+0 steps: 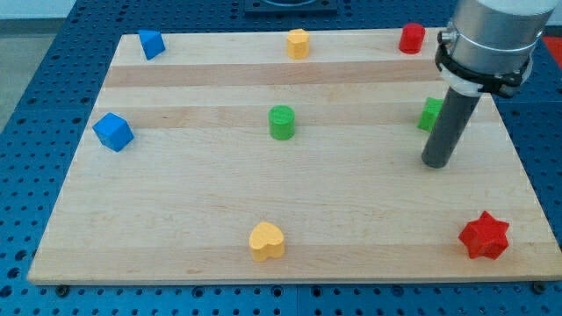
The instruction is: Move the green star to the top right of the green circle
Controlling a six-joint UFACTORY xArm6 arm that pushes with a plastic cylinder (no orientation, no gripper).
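The green circle point(281, 122), a short green cylinder, stands near the middle of the wooden board point(263, 193). The green star point(429, 114) sits at the view's right, partly hidden behind my rod, so only its left part shows. My tip point(435, 163) rests on the board just below the green star, far to the right of the green circle.
A blue block point(152, 44) sits at the top left and a blue cube point(113, 132) at the left edge. A yellow block point(299, 43) is at the top middle, a red cylinder point(412, 39) at the top right. A yellow heart point(267, 240) and a red star point(484, 235) lie along the bottom.
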